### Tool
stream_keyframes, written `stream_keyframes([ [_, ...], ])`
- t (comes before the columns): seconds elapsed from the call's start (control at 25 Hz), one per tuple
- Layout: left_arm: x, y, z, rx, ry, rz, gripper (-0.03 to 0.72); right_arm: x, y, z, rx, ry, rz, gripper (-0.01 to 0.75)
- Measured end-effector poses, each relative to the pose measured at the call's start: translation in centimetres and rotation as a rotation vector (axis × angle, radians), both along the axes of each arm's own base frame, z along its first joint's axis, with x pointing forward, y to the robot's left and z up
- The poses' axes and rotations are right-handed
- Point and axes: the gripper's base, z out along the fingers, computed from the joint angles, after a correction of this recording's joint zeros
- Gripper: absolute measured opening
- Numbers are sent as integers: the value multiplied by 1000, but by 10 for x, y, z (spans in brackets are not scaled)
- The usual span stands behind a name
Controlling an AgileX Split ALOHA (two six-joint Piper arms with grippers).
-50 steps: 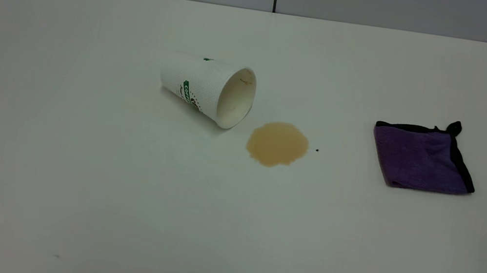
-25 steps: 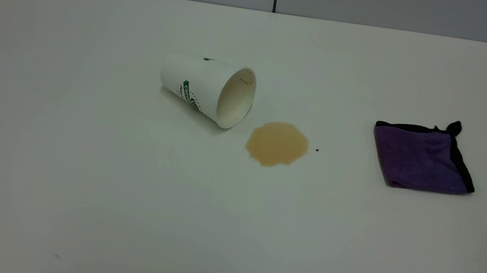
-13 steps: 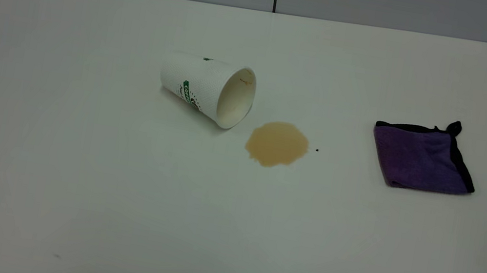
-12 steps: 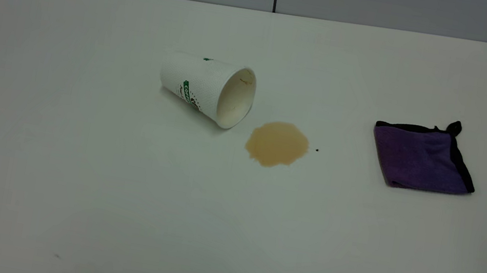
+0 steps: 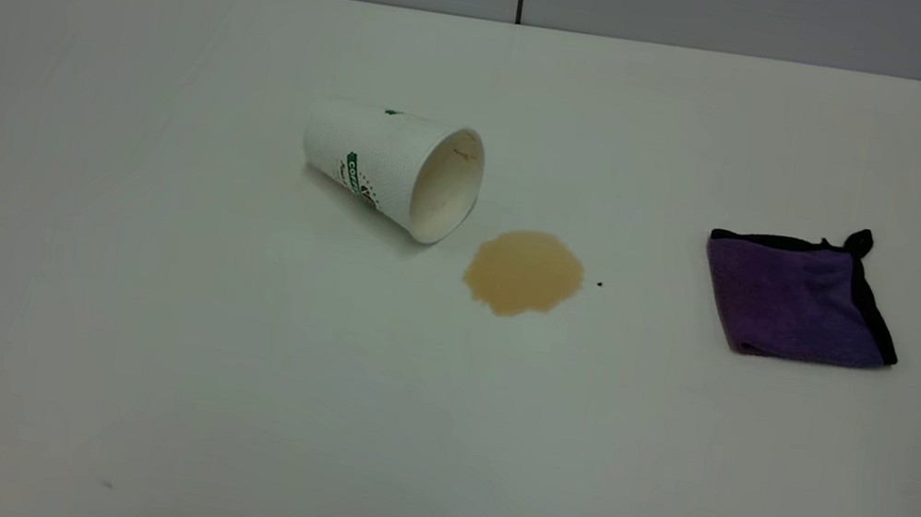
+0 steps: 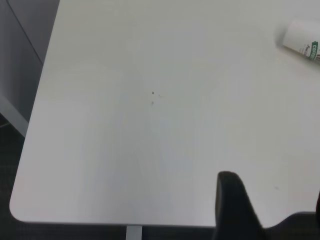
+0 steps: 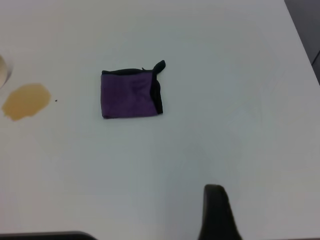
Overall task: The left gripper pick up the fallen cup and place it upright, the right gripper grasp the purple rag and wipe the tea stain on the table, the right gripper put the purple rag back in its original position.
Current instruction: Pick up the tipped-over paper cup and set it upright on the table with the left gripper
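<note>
Exterior view: neither arm in shot. cup (image 5: 390,167) lies on its side, a bit toward the far-left of table (image 5: 218,368) centre, mouth facing the right edge and slightly toward the near edge. tea stain (image 5: 524,272) sits just beside the mouth, not touching the rim as far as I can see. purple rag (image 5: 798,296) is folded flat, well apart from the stain, toward the right edge.

Left wrist view: left gripper (image 6: 270,210) hangs over the near-left corner, well away from the cup; only the cup's base end (image 6: 302,40) shows. One dark finger is visible plus a sliver of another at the frame edge, with a wide gap between, so I read it as spread open, holding nothing.

Right wrist view: right gripper (image 7: 235,212) is over the near-right part of the table, rag (image 7: 131,93) well ahead of it. Only one finger shows, but it's spread open.

Step in hand, my read: left arm approach to the cup, only just started.

How to do it well:
- Come at the cup across its body, jaws either side of the mid-wall, not the rim.
- Paper wall looks thin: close gently, or it crushes or pops out.
- Lying round, it'll roll if one finger touches first.
- Set it upright clear of the stain so the wipe path stays free.
</note>
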Motion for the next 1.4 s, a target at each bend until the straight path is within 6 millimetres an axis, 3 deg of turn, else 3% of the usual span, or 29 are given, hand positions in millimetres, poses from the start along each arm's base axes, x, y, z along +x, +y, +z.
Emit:
stream_keyframes([
  [0.2, 52, 0, 5, 9, 71, -13, 427, 0, 0, 0, 0, 0, 0, 532],
  [0.48, 140, 0, -6, 25, 194, -45, 420, 0, 0, 0, 0, 0, 0, 532],
  [0.68, 201, -17, -21, 63, 284, -161, 420, 0, 0, 0, 0, 0, 0, 532],
  [0.88, 250, -60, -49, 92, 379, -310, 420, 0, 0, 0, 0, 0, 0, 532],
  [1.08, 286, -117, -87, 141, 477, -460, 420, 0, 0, 0, 0, 0, 0, 532],
  [1.16, 296, -141, -106, 159, 520, -498, 420, 0, 0, 0, 0, 0, 0, 532],
  [1.4, 319, -214, -136, 299, 573, -564, 420, 0, 0, 0, 0, 0, 0, 532],
])
